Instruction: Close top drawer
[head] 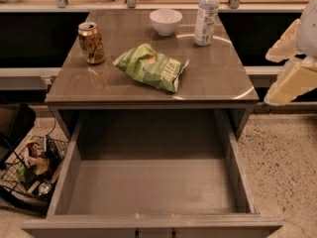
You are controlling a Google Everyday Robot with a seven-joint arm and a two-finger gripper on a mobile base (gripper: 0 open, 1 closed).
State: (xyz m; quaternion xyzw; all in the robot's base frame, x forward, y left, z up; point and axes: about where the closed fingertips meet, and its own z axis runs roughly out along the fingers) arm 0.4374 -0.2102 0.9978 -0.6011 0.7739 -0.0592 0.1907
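Note:
The top drawer (148, 187) is pulled fully out toward me. It is a wide, deep grey-brown box, and its inside is empty. Its flat front panel (153, 228) runs along the bottom edge of the view, with only the top of the small dark handle (155, 233) showing. My gripper (290, 66) is cream-coloured and hangs at the right edge of the view. It is well higher than the cabinet top, to the right of the drawer, and touches nothing.
On the cabinet top (218, 78) are a drink can (91, 42), a green chip bag (151, 67), a white bowl (166, 21) and a clear bottle (206, 15). A wire basket of clutter (32, 165) sits on the floor at the left. Speckled floor (287, 167) lies at the right.

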